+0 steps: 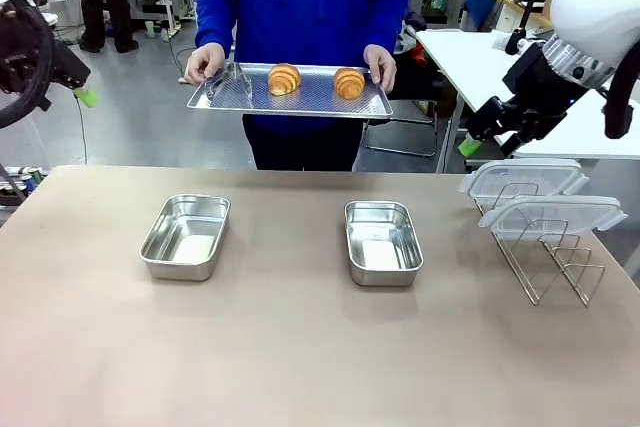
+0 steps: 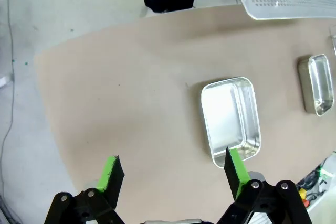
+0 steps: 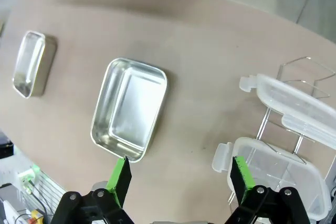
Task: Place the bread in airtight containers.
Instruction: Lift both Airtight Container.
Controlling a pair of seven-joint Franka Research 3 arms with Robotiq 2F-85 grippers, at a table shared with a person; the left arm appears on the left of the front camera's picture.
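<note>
- The left gripper (image 2: 171, 158) is hovering high at the far left, fingers spread wide and empty.
- The left tin (image 1: 186, 237) is sitting open on the table (image 1: 300, 367).
- Beyond the table's far edge, a person is holding a perforated tray (image 1: 300, 107) carrying the left croissant (image 1: 284, 78) and the right croissant (image 1: 349, 83).
- The right tin (image 1: 382, 242) is sitting empty right of centre.
- The right gripper (image 3: 181, 163) is hanging at the far right, fingers apart, above clear lids (image 1: 522, 179) in a wire rack (image 1: 560, 267).

No text, label, brand, number or sign could be read anywhere in the three views.
</note>
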